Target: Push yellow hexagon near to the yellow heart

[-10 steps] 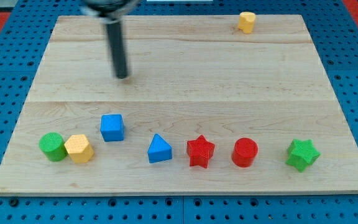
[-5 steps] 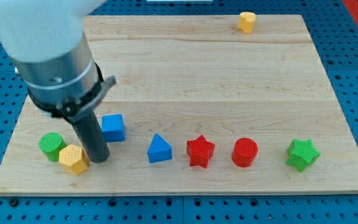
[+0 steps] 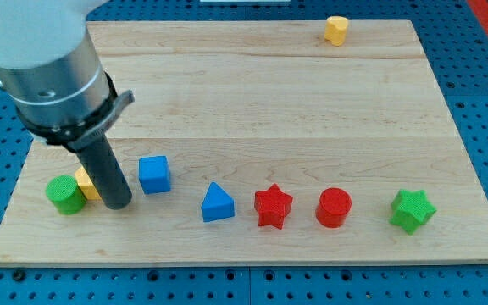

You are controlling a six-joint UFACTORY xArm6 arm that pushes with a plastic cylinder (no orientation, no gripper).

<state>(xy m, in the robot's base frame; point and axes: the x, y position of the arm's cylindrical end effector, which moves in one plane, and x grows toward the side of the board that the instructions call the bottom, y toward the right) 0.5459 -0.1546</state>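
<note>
The yellow hexagon (image 3: 85, 183) lies near the board's lower left, mostly hidden behind my rod, touching the green cylinder (image 3: 64, 194) on its left. My tip (image 3: 118, 204) rests on the board just right of and below the hexagon, against it. The yellow heart (image 3: 336, 30) sits far away at the view's top right, close to the board's top edge.
A blue cube (image 3: 154, 174) stands just right of my tip. Along the bottom row to the right are a blue triangle (image 3: 217, 203), a red star (image 3: 273, 206), a red cylinder (image 3: 334, 207) and a green star (image 3: 413, 210). The wooden board (image 3: 252, 102) lies on blue pegboard.
My arm came down from the upper left to the lower left. The yellow hexagon was pushed, first down-left, then up and left behind the rod; the green cylinder shifted slightly left.
</note>
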